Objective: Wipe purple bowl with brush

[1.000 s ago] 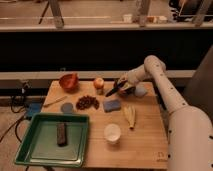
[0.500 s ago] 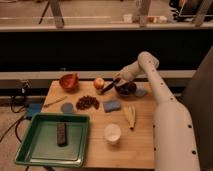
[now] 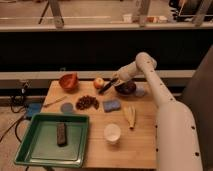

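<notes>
- green plastic tray (image 3: 30, 150), rectangular, raised rim, front-left; dark rectangular bar (image 3: 61, 134) lies flat inside
- white round cup (image 3: 112, 133) on pale wooden table (image 3: 142, 145), just right of tray
- banana (image 3: 130, 116), pale yellow, elongated, beyond cup
- blue rectangular sponge (image 3: 111, 105); cluster of dark grapes (image 3: 87, 102) left of it; small grey-blue disc (image 3: 67, 107); pale wooden stick utensil (image 3: 55, 102) near left edge
- purple bowl (image 3: 127, 88), small, round, dark maroon, far-right of table, under the arm's wrist
- brush (image 3: 107, 87), slim, dark, tilted, head down-left, just left of purple bowl
- gripper (image 3: 116, 80) at bowl's left rim, clenched on brush handle
- apple (image 3: 99, 82), round, red-yellow; orange-red bowl (image 3: 68, 81) far-left
</notes>
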Robot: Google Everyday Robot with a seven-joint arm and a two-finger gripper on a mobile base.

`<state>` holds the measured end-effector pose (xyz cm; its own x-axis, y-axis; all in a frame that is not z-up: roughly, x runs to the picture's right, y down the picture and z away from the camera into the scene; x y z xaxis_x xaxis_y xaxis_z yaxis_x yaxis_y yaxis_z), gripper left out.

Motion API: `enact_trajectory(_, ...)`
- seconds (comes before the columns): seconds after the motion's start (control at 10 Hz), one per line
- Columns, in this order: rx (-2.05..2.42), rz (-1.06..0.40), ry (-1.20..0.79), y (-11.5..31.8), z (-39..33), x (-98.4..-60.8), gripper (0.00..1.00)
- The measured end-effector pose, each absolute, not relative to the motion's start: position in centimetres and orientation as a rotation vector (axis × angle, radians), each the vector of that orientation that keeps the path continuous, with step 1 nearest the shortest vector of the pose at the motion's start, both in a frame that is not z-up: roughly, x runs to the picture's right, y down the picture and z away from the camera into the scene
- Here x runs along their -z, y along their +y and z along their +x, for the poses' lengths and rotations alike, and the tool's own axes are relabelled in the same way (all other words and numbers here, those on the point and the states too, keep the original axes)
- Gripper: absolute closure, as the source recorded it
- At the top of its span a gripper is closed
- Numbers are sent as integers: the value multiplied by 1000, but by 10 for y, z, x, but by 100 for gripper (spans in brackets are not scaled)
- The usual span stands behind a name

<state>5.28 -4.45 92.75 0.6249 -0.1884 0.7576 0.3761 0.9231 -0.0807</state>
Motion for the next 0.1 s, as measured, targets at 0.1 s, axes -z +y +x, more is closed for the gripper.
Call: enact_trajectory(0.1,350,-250,-861,-36,40,-921,100)
